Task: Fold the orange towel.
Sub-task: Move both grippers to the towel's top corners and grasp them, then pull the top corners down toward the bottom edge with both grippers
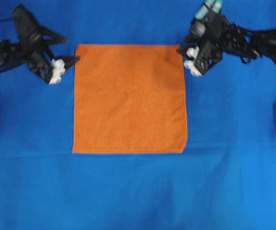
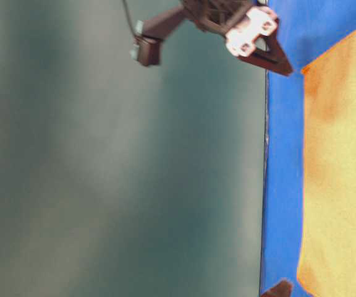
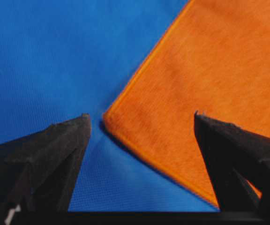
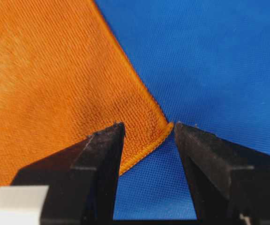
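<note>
Blue cloth (image 1: 128,191) covers the table; blurred grey-green wall (image 2: 104,185) behind

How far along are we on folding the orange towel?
Nothing is folded: the orange towel lies flat and square on the blue table cover. In hand: the left gripper and right gripper, both open, each straddle a far corner without pinching it. Left to do: grasp both corners, carry them across to the near edge, then release.

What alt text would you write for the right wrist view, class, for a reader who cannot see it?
One corner of the orange towel lies flat on the blue cloth, right at the gap between the open black jaws of the right gripper. Nothing is gripped.
</note>
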